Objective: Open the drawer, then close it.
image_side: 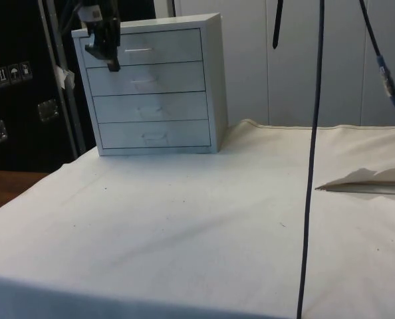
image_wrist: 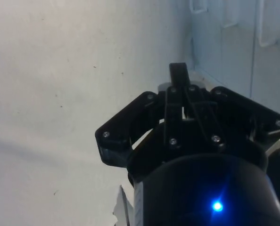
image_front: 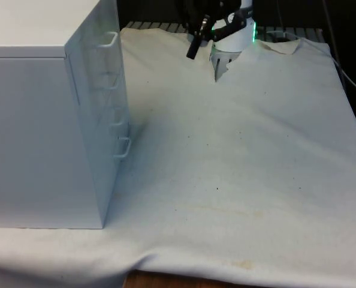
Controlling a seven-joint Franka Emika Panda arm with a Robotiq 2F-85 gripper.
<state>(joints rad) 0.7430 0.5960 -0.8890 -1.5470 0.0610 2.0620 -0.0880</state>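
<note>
Seemingly closed, the tool [image_wrist: 178,75] hangs empty near the chest of drawers [image_side: 151,86].

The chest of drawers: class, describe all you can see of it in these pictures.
The chest of drawers is a white, smooth-sided box with four stacked drawers, all shut, each with a small white loop handle. It stands upright on the white cloth at the front view's left. The gripper hangs near the top drawer; contact is unclear.

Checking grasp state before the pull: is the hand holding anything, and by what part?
Nothing held. The hand hangs in the air, apart from the chest of drawers; no handle is between its fingers, and all the drawers look shut.
</note>
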